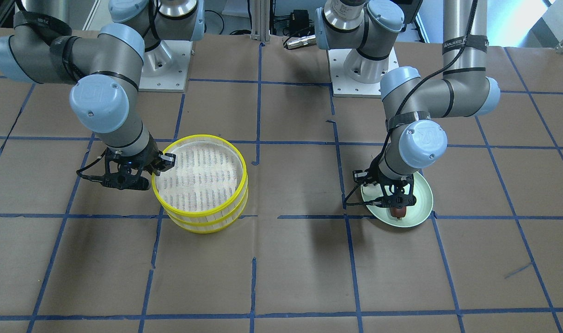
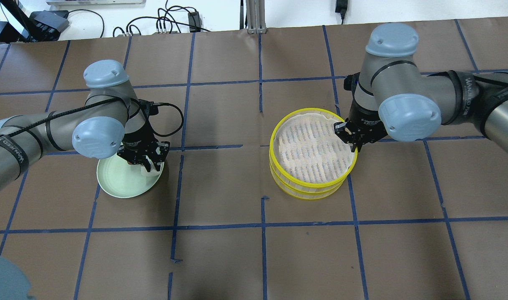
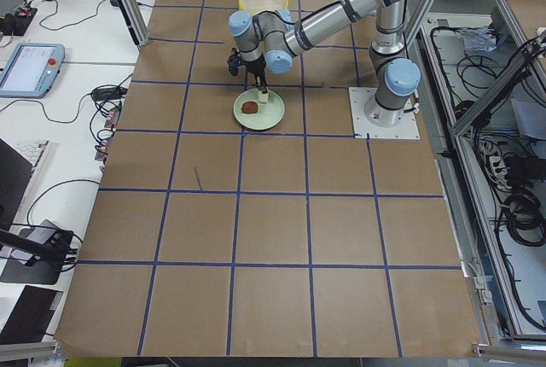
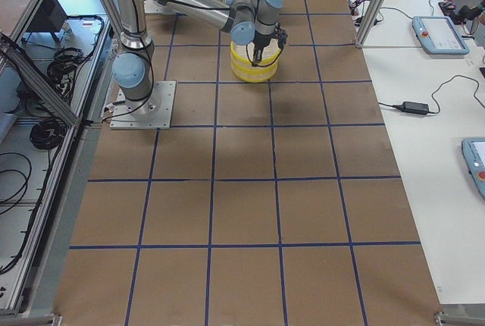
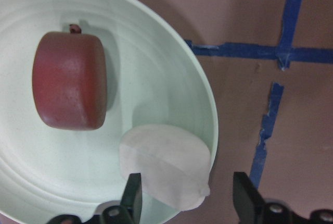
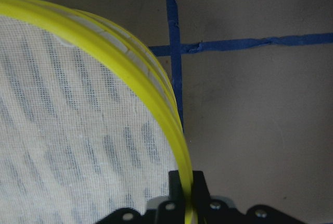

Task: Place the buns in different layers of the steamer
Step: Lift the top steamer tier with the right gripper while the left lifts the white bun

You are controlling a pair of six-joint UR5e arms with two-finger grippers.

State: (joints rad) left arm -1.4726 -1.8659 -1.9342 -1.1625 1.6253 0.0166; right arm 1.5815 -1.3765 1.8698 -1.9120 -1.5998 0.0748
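Two steamer trays stand stacked (image 1: 203,217), with yellow rims and a whitish liner (image 2: 310,150). My right gripper (image 2: 353,143) is shut on the top tray's yellow rim (image 6: 130,62), one finger inside and one outside (image 6: 188,187). The white bun (image 5: 164,161) and the reddish-brown bun (image 5: 70,81) lie on the pale green plate (image 5: 156,78). My left gripper (image 5: 187,193) is open and low over the plate, with its fingers on either side of the white bun. In the front view the left gripper (image 1: 399,203) hides the white bun, and the brown bun (image 1: 398,211) shows below it.
The brown-paper table (image 2: 254,250) carries a grid of blue tape. The plate (image 2: 120,183) sits on the robot's left side and the steamer stack (image 4: 254,68) on its right. Both arm bases (image 1: 362,69) stand at the table's far edge in the front view.
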